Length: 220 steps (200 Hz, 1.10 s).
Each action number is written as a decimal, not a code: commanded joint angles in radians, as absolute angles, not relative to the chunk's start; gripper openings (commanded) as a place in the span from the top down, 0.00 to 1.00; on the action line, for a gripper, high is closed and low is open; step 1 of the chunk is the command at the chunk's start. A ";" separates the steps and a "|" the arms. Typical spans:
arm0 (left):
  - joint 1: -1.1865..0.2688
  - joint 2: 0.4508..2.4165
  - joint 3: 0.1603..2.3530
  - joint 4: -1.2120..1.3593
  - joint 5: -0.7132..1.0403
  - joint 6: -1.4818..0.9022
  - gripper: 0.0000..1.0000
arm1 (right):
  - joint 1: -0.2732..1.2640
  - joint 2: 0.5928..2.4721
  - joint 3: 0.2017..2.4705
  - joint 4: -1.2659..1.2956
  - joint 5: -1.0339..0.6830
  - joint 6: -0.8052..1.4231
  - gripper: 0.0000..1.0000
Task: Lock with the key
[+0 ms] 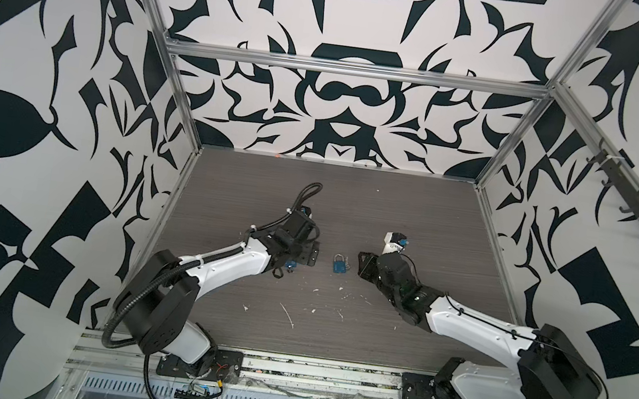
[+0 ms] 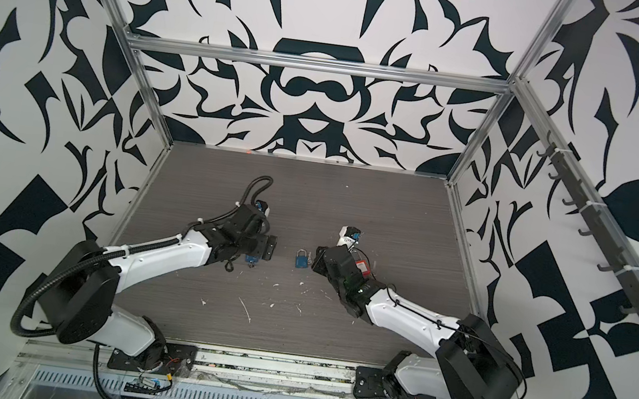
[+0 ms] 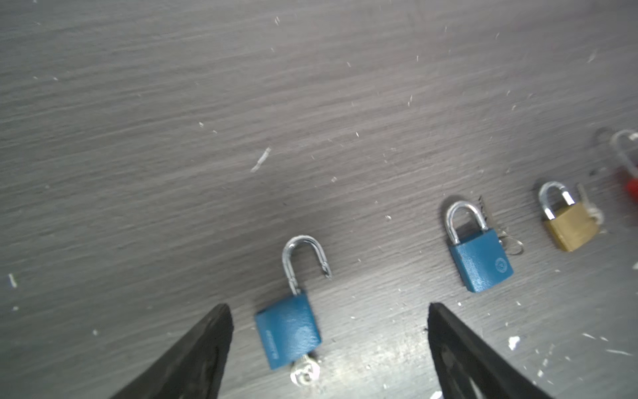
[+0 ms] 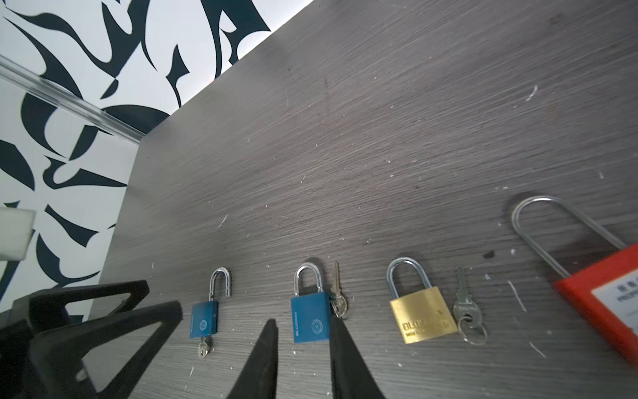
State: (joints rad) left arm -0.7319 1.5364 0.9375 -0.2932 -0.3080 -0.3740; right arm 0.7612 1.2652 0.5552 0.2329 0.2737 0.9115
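Observation:
A small blue padlock lies flat on the table with its shackle swung open and a key in its keyhole. My left gripper is open wide just above it, the padlock lying between the fingers, nearer one of them. A second blue padlock lies with its shackle shut and a key beside it. My right gripper is open by a narrow gap, its tips flanking that padlock's lower end, holding nothing.
A brass padlock with its own key lies further along the row. Beyond it is a red long-shackle padlock. White scraps litter the dark wood-grain table. Patterned walls with aluminium posts enclose three sides.

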 commanded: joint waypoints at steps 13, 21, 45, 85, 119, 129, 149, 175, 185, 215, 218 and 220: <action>-0.773 1.635 0.995 -0.520 -0.491 -0.483 0.10 | 0.764 1.236 0.540 0.186 0.298 0.867 0.72; -0.773 1.644 0.997 -0.527 -0.493 -0.498 0.10 | 0.764 1.237 0.538 0.189 0.296 0.867 0.72; -0.773 1.669 1.008 -0.550 -0.490 -0.524 0.11 | 0.764 1.245 0.536 0.207 0.279 0.863 0.72; -0.773 1.713 1.022 -0.530 -0.445 -0.530 0.14 | 0.764 1.270 0.543 0.227 0.254 0.858 0.72; -0.771 1.725 1.028 -0.514 -0.427 -0.529 0.22 | 0.764 1.257 0.543 0.221 0.249 0.851 0.72; -0.766 1.731 1.028 -0.509 -0.418 -0.529 0.25 | 0.764 1.251 0.539 0.220 0.251 0.850 0.72; -0.756 1.744 1.025 -0.492 -0.394 -0.534 0.28 | 0.764 1.240 0.531 0.218 0.250 0.848 0.72; -0.740 1.753 1.021 -0.475 -0.373 -0.534 0.33 | 0.765 1.227 0.525 0.216 0.249 0.847 0.72; -0.736 1.758 1.021 -0.475 -0.372 -0.534 0.35 | 0.764 1.224 0.524 0.217 0.249 0.844 0.72; -0.721 1.767 1.018 -0.466 -0.361 -0.524 0.40 | 0.765 1.226 0.525 0.216 0.249 0.839 0.72; -0.721 1.768 1.017 -0.465 -0.361 -0.523 0.40 | 0.764 1.227 0.525 0.216 0.251 0.839 0.72; -0.720 1.770 1.017 -0.466 -0.361 -0.522 0.41 | 0.764 1.227 0.524 0.217 0.252 0.840 0.72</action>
